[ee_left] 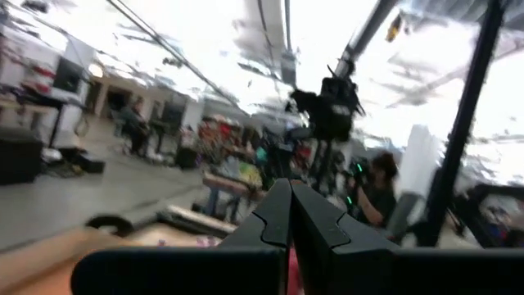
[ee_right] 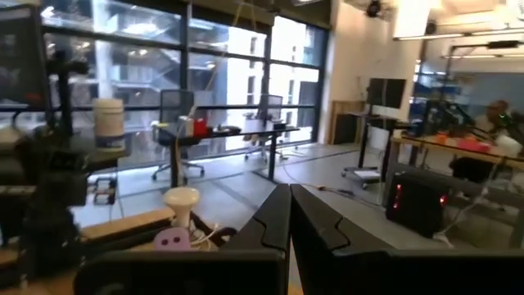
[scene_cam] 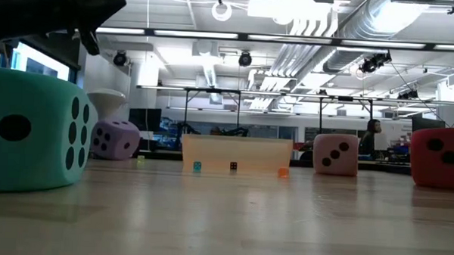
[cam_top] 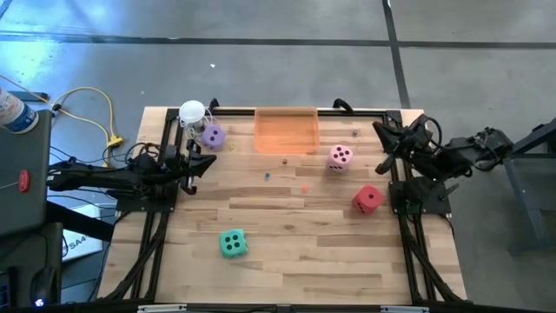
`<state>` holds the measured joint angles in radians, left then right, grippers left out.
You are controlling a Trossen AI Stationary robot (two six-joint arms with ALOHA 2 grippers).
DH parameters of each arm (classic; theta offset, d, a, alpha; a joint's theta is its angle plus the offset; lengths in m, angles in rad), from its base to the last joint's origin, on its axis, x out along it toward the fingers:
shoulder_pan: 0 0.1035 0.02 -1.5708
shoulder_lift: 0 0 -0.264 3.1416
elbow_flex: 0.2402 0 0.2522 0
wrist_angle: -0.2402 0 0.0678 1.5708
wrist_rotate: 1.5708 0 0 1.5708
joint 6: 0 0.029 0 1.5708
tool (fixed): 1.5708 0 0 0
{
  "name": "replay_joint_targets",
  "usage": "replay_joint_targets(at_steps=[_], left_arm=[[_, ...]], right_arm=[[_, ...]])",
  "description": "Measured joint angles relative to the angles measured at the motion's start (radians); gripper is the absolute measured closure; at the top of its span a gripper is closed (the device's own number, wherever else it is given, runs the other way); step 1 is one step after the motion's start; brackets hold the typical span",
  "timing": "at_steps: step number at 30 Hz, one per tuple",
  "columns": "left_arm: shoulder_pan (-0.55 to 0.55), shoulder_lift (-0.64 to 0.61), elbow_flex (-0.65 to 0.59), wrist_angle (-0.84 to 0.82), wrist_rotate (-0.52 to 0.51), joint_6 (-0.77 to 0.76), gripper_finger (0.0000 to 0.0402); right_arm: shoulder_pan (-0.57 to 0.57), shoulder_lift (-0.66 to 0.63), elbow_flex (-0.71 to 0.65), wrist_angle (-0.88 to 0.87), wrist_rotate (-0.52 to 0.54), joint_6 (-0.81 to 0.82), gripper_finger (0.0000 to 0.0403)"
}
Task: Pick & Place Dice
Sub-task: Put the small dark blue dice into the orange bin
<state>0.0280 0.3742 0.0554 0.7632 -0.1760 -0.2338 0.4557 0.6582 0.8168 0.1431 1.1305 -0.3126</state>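
Both pincers are pressed shut and hold nothing. The left pincer [cam_top: 208,163] hovers at its worktop [cam_top: 295,252] edge, just beside the purple die [cam_top: 213,136], with the green-teal die [cam_top: 232,243] farther off. The right pincer [cam_top: 382,130] waits opposite, near the pink die [cam_top: 340,157] and red die [cam_top: 367,199].

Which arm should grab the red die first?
Right, probably. The red die lies near the table's right edge, just below the shut right gripper. The left gripper, also shut, sits across the table.

four large dice [cam_top: 233,243], several tiny dice, one orange tray [cam_top: 285,129], one cup [cam_top: 192,113], two arms [cam_top: 113,176].
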Motion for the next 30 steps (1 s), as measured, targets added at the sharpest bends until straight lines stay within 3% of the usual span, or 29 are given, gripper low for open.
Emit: replay_joint_targets(at_steps=[6, 12, 17, 23, 30], left_arm=[[0.0, 0.022, 0.001, 0.08, -0.018, 0.052, 0.0401], [0.0, 0.044, 0.001, 0.094, -0.041, -0.008, 0.0401], [0.0, 0.066, 0.001, 0.094, -0.042, -0.008, 0.0401], [0.0, 0.092, 0.002, 0.095, -0.042, -0.014, 0.0401], [0.0, 0.101, 0.002, 0.095, -0.042, -0.034, 0.0401]], right_arm=[[-0.046, 0.025, 0.136, -0.34, -0.03, 0.264, 0.0401], [-0.202, 0.115, 0.32, -0.751, -0.315, 0.553, 0.0401], [-0.418, 0.204, 0.434, -1.07, -0.491, 0.728, 0.0401], [-0.627, 0.256, 0.438, -1.176, -0.572, 0.742, 0.0401], [-0.746, 0.345, 0.435, -1.19, -0.701, 0.739, 0.0401]])
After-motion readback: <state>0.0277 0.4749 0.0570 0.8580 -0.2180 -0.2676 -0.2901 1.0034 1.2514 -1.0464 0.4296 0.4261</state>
